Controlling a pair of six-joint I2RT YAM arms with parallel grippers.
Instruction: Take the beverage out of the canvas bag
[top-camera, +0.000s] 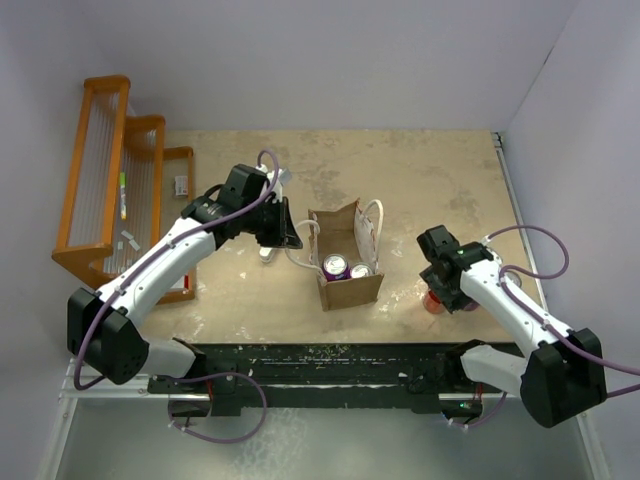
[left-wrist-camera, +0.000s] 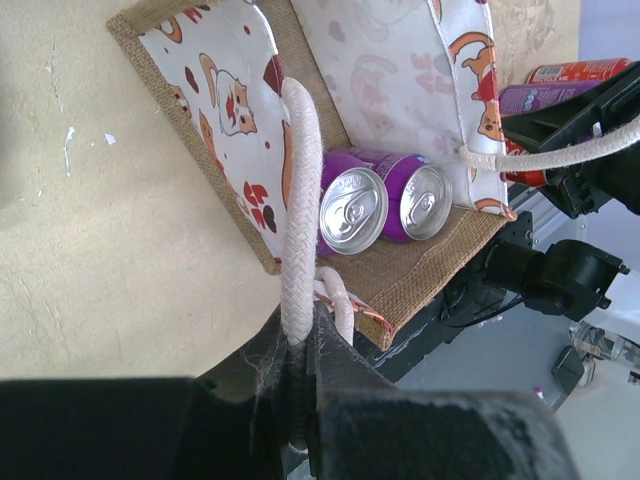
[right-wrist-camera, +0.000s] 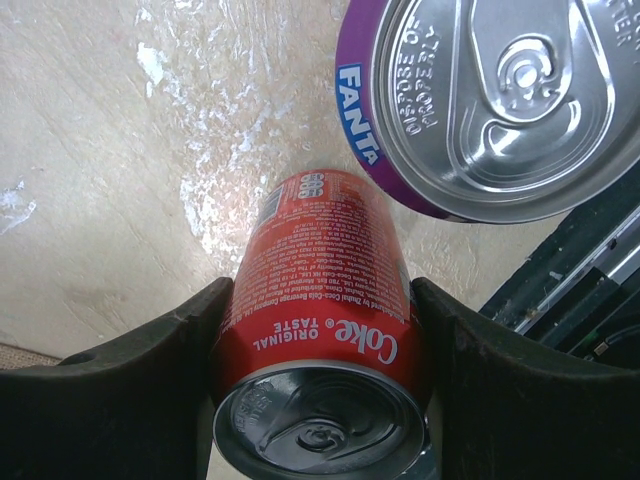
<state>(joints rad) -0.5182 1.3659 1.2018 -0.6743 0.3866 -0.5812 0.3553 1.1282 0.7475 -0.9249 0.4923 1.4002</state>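
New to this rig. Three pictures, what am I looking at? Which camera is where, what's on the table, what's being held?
Two robot arms are bolted at the near edge of a table. The wide picture comes from a fixed camera above and behind them; the other two come from cameras on each wrist.

On the table stands a small canvas bag with two purple cans inside. An orange wooden rack sits at the far left.

The left pincer is shut on one of the bag's white cord handles, pulling it sideways. The right pincer has its fingers either side of a red Coke can standing on the table; whether they press it I cannot tell. Beside it stands a purple Fanta can, already outside the bag.
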